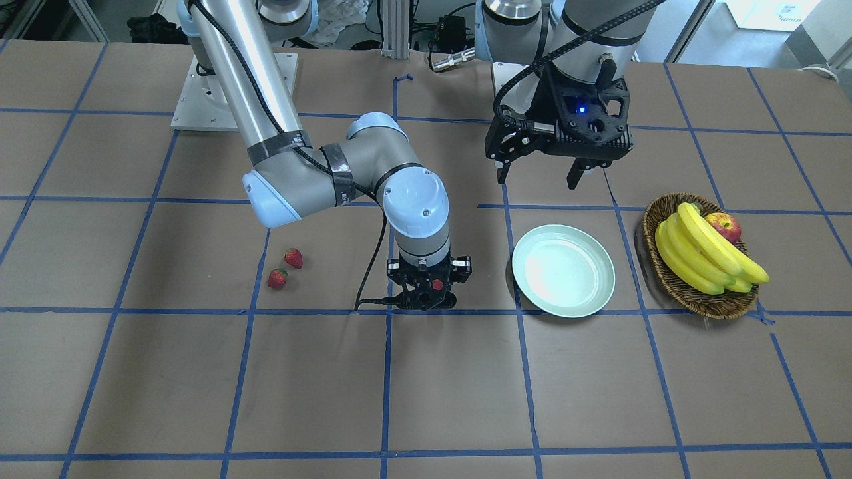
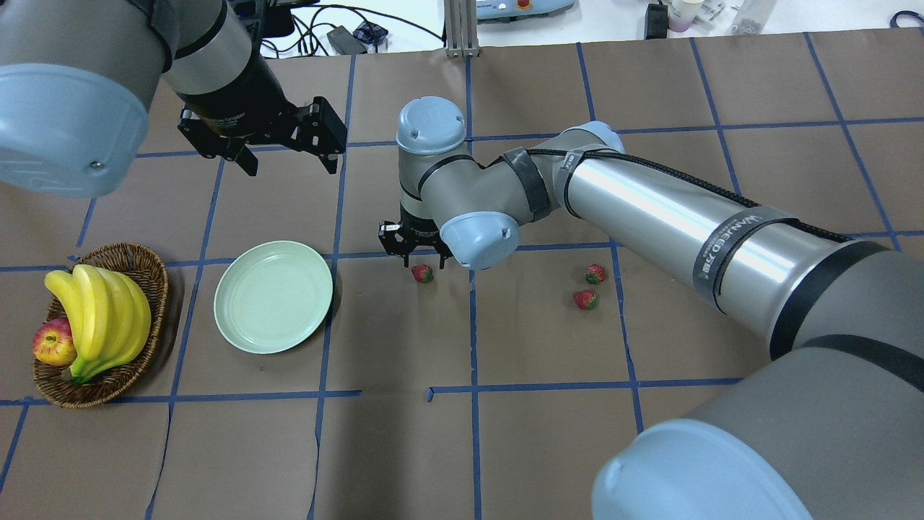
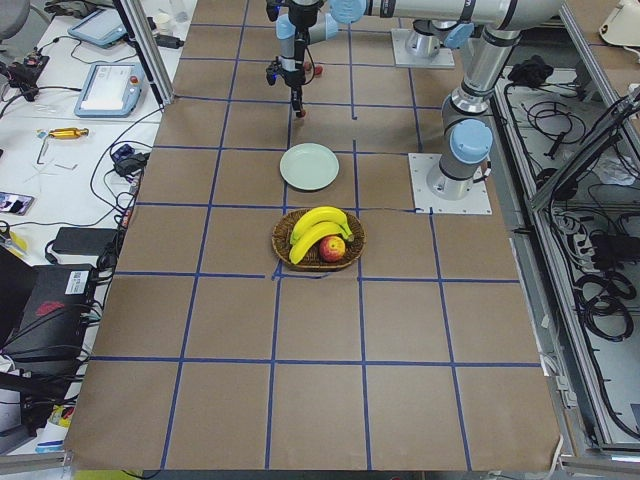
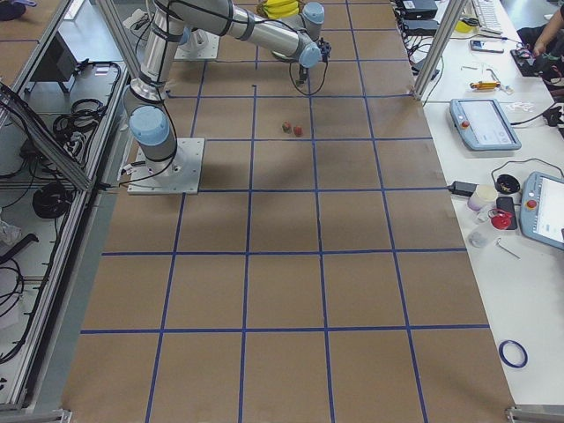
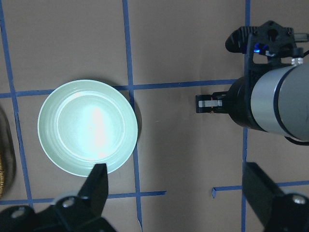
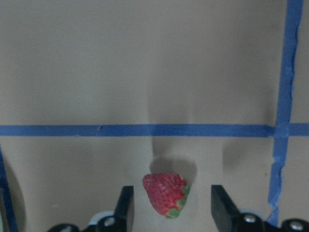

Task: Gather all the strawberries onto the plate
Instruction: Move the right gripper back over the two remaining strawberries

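One strawberry (image 6: 165,193) lies on the table between the open fingers of my right gripper (image 6: 169,209), with a gap on each side. It also shows in the overhead view (image 2: 422,273), just in front of the right gripper (image 2: 420,254). Two more strawberries (image 2: 595,274) (image 2: 585,299) lie close together further to my right (image 1: 293,258) (image 1: 277,279). The pale green plate (image 2: 273,296) (image 1: 563,269) (image 5: 88,126) is empty, to the left of the right gripper. My left gripper (image 2: 289,162) (image 1: 539,178) hangs open and empty above the table, beyond the plate.
A brown wicker basket (image 2: 148,263) (image 1: 699,307) with bananas (image 1: 705,256) and a red-yellow apple (image 1: 724,226) stands at the far left beside the plate. The right arm's elbow (image 2: 469,231) hangs over the table's right side.
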Action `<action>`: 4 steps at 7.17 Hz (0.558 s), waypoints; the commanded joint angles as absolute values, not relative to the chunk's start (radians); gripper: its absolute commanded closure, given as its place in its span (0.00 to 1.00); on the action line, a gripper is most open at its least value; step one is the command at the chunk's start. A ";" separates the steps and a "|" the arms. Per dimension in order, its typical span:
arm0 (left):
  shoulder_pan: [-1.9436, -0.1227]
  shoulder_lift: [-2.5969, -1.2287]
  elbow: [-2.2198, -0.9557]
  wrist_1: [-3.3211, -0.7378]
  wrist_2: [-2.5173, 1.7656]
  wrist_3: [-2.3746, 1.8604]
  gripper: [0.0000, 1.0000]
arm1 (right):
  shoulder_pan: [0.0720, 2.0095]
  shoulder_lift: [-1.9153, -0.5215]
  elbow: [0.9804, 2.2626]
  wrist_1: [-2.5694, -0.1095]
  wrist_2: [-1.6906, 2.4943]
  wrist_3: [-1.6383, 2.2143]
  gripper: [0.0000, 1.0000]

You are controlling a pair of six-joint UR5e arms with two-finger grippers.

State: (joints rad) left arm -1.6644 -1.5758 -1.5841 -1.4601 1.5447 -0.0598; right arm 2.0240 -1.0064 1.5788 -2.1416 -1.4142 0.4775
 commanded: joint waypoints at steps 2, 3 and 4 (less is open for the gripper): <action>-1.664 -1.574 -1.582 -1.460 1.546 -0.060 0.00 | 1.961 -1.171 1.705 -2.099 -1.513 0.441 0.00; -1.664 -1.571 -1.585 -1.460 1.546 -0.060 0.00 | 1.875 -1.187 1.751 -2.092 -1.540 0.355 0.00; -1.664 -1.571 -1.586 -1.460 1.546 -0.060 0.00 | 1.791 -1.219 1.796 -2.089 -1.542 0.259 0.00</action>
